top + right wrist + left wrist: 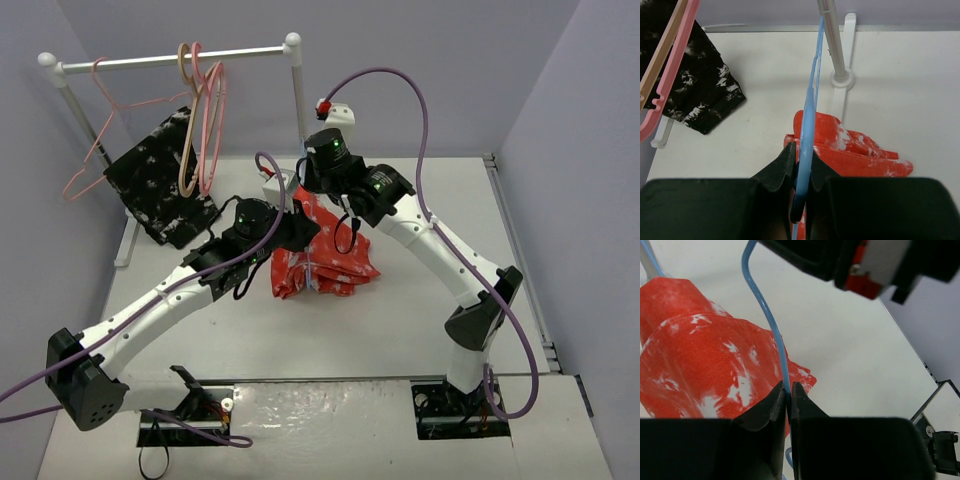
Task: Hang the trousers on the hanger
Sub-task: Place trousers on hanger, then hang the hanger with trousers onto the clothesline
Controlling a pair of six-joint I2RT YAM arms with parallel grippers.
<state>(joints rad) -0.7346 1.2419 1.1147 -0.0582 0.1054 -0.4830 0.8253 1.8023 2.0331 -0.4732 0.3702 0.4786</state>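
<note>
The hanger [808,107] is clamped by the left gripper [789,391] and the right gripper [803,167] over the trousers [335,262], bunched near the tabletop's [400,335] middle and judged not yet draped over it

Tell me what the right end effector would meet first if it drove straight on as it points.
Probably the red-orange, white-speckled cloth trousers, lying just beyond the right end effector, which is shut on the thin light-blue wire hanger; depth is unclear.

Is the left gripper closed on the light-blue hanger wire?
Yes, the left wrist view shows the left gripper pinching the hanger wire, the trousers just behind.
</note>
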